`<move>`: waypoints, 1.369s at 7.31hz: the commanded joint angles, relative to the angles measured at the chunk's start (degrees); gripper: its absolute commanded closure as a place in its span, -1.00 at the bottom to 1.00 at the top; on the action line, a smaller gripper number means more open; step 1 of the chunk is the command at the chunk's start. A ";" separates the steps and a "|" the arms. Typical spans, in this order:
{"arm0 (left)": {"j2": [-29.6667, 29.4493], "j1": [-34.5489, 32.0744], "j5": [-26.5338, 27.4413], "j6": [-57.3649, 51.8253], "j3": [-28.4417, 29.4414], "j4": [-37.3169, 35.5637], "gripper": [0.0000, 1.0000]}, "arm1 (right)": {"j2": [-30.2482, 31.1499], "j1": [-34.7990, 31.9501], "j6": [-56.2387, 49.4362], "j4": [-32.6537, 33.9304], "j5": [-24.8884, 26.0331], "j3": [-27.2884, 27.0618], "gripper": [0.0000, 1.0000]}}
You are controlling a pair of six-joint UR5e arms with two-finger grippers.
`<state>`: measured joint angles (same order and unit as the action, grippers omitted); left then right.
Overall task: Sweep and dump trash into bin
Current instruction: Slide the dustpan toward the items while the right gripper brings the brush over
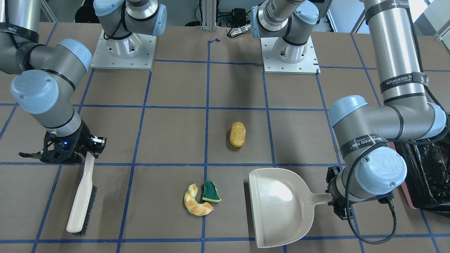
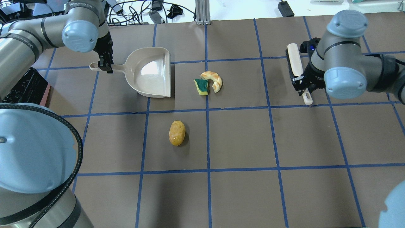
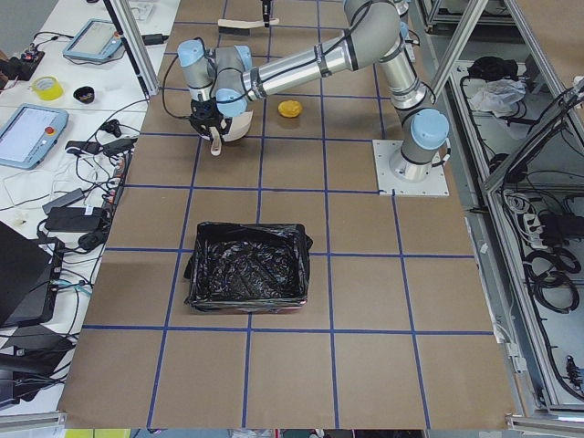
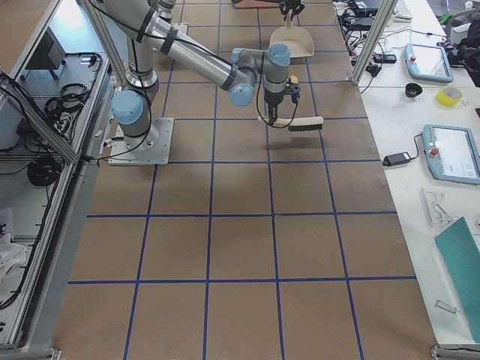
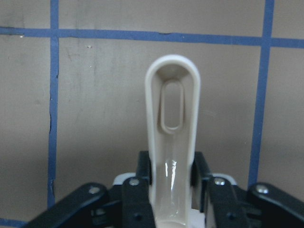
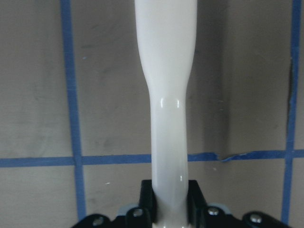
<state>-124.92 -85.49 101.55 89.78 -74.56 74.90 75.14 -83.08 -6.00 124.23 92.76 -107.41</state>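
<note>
Croissant (image 1: 197, 204) curved, potato (image 1: 237, 134) lumpy, bin bag (image 3: 248, 266) crinkled.

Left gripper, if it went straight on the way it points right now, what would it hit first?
The left gripper points down, fingers shut on the dustpan handle. Going straight on, it would likely meet the bare table first; nothing else lies under it. How big the gap is, I cannot tell.
</note>
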 commanded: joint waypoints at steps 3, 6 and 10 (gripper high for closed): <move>-3.66 -7.22 5.75 8.81 2.31 2.00 1.00 | -0.25 -12.35 13.82 -0.66 -3.72 1.23 1.00; -3.66 -11.18 5.94 12.34 2.75 3.57 1.00 | -1.31 -17.97 19.78 -0.92 -3.72 0.97 1.00; -3.57 -12.69 5.94 13.84 2.66 4.37 1.00 | -5.79 -25.00 28.47 0.05 -4.77 1.41 1.00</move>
<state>-128.56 -98.01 107.58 103.18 -71.88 78.78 70.47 -105.32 19.32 124.03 88.77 -106.20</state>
